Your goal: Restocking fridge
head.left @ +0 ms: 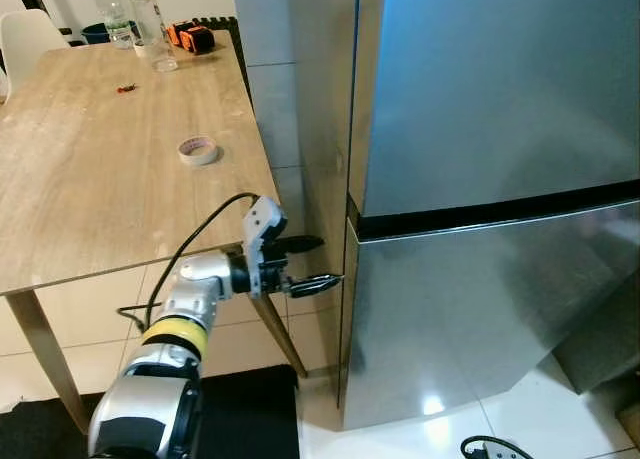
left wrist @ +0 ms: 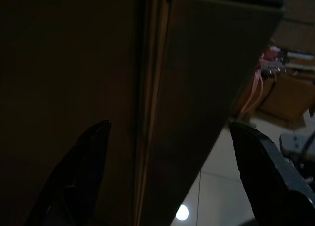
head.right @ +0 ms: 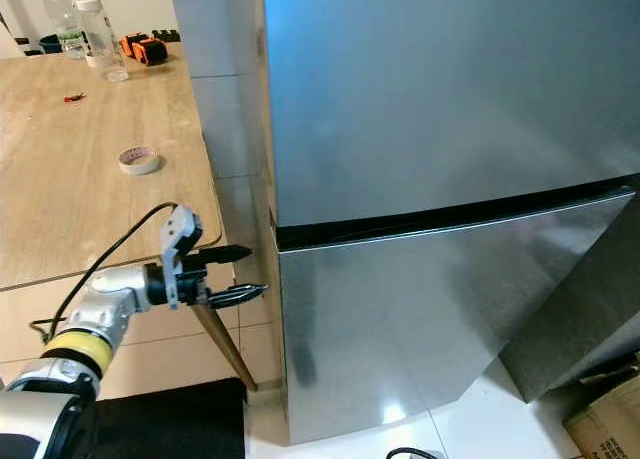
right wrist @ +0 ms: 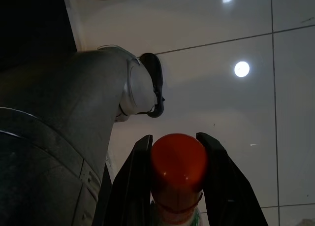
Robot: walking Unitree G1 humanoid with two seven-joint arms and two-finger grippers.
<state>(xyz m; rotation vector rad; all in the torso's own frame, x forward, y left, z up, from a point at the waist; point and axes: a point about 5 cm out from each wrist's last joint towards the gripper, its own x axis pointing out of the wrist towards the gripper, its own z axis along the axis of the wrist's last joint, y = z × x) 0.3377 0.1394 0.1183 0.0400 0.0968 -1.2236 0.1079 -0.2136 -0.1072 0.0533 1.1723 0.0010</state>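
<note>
The stainless steel fridge [head.left: 480, 99] stands before me with both doors closed and a black seam between the upper and lower door [head.left: 470, 319]. My left gripper [head.left: 328, 260] is open at the left edge of the lower door, just under the seam. In the dark left wrist view, the left gripper [left wrist: 168, 123] has its two fingers [left wrist: 81, 172] on either side of the door's edge [left wrist: 157, 103]. My right gripper [right wrist: 174, 136] hangs low over the white tile floor, shut on a bottle with a red cap [right wrist: 177, 162].
A wooden table [head.left: 90, 179] stands left of the fridge, bearing a tape roll [head.left: 198, 151], clear bottles [head.left: 150, 24] and an orange tool [head.left: 190, 37]. A table leg [head.left: 285, 339] sits close under my left arm. A cardboard box [head.right: 610, 419] lies at the floor's right.
</note>
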